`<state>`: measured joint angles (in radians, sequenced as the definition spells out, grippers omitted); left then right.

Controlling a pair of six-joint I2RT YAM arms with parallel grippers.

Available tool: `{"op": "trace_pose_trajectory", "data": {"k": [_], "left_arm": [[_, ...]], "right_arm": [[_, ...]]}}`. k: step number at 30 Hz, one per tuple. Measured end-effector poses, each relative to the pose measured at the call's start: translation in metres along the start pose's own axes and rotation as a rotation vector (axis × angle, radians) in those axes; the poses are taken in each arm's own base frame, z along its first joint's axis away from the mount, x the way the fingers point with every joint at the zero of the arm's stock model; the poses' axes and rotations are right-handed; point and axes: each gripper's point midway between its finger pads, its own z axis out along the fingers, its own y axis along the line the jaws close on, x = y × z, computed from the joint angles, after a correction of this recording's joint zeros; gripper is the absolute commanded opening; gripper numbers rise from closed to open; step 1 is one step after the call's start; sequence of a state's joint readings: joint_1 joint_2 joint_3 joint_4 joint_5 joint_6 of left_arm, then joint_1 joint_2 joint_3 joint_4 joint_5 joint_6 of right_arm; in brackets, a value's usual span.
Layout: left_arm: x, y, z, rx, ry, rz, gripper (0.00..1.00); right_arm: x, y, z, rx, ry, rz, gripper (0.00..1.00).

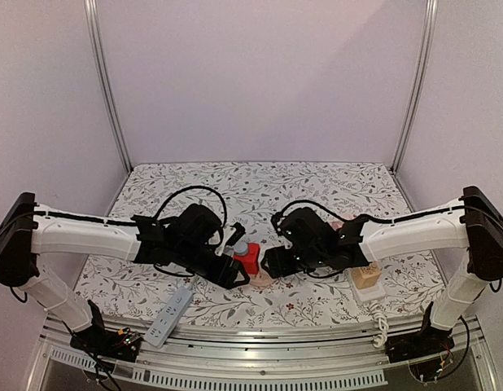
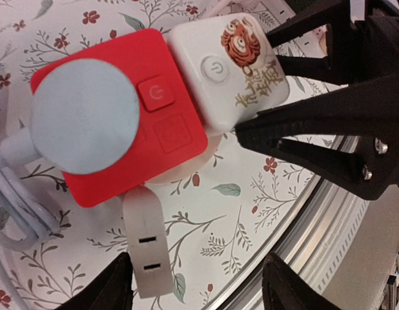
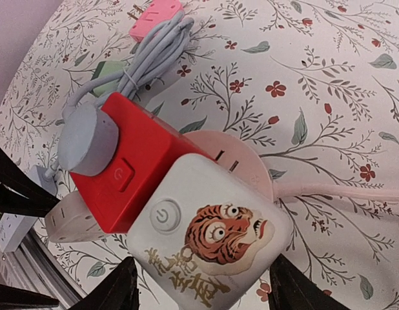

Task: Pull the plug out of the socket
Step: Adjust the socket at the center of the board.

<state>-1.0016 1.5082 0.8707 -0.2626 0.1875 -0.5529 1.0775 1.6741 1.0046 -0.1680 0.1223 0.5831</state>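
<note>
Left wrist: left gripper [image 2: 196, 274] agape, empty, near red socket [image 2: 167, 129]; right gripper [image 3: 203, 274] tight on white tiger cube [image 3: 212, 239].

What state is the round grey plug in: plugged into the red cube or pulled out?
Plugged in: the round grey plug sits flush against the red cube socket's face, its cable trailing away.

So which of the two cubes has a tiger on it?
The white cube, right beside the red cube, which has no picture, just a grey round plug on it.
</note>
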Motion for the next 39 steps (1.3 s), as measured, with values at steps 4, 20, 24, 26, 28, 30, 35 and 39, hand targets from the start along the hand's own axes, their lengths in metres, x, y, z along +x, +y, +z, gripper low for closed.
{"op": "trace_pose_trajectory", "data": {"k": [4,20,24,26,28,30,35,39], "left_arm": [[-0.001,-0.003,0.0,0.009,-0.006,-0.01,0.67],[-0.031,-0.004,-0.047,-0.007,-0.134,0.034,0.77],[-0.05,0.012,-0.065,-0.034,-0.185,0.016,0.77],[-0.057,0.019,-0.07,-0.044,-0.194,0.009,0.78],[-0.061,0.024,-0.073,-0.052,-0.2,0.011,0.77],[-0.065,0.027,-0.074,-0.057,-0.2,0.023,0.76],[-0.069,0.032,-0.062,-0.057,-0.18,0.058,0.75],[-0.076,0.035,-0.053,-0.03,-0.19,0.067,0.74]], "right_arm": [[-0.002,0.001,0.006,0.011,0.001,-0.005,0.67],[-0.015,-0.013,-0.029,0.103,-0.069,-0.004,0.82],[-0.012,-0.007,-0.053,0.139,-0.09,0.009,0.79],[-0.006,-0.002,-0.056,0.142,-0.085,0.018,0.77],[0.002,0.003,-0.057,0.143,-0.072,0.034,0.74],[0.007,0.007,-0.057,0.137,-0.065,0.05,0.71],[0.016,0.014,-0.045,0.121,-0.048,0.094,0.63],[0.02,0.022,-0.033,0.088,-0.033,0.122,0.62]]}}
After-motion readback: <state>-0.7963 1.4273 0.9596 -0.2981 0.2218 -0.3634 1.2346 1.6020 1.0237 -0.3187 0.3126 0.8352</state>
